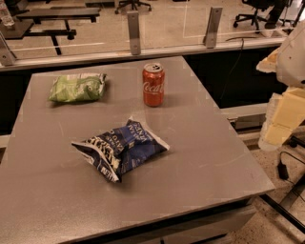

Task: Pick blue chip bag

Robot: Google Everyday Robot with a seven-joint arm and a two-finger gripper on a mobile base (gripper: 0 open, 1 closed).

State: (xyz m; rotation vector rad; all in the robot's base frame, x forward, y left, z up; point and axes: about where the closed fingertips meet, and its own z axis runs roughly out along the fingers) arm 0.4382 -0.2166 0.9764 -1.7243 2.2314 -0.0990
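We begin nearest, at the grey table [205,162], which fills most of the view. The blue chip bag [119,150] lies crumpled and flat on it, a little toward 7 o'clock from the table's centre, its white lettering facing up and nothing touching it.

At about 3 o'clock from the bag, past the table's right edge and well apart from it, we see the gripper [281,116] as pale yellow and white blocks hanging at the frame's border. We cannot tell whether the pincer is apart or together, and it holds nothing that we can see.

Farther back, at 1 o'clock from the bag, a red soda can [153,85] stands upright. At 11 o'clock lies a light green chip bag [77,87], near the far left corner.

Beyond the table's far edge run three upright metal posts [134,32] on a rail, then a dark bench [57,19] and an office chair [257,12].
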